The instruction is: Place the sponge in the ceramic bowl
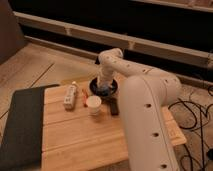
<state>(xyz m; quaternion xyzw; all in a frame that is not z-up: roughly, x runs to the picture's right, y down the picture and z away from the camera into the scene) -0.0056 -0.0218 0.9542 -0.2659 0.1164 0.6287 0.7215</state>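
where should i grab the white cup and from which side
Take the white cup by its round wall near the rim, coming from above. It stands upright, mouth up, with the black block beside it and the ceramic bowl close behind. The gripper is down over that bowl.

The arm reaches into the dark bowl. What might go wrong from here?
The gripper is low inside the ceramic bowl, with a bluish patch, probably the sponge, under it. If the sponge clings to the gripper, lifting may pull it out. The white cup and the black block stand close beside the bowl, so a sideways retreat may knock them.
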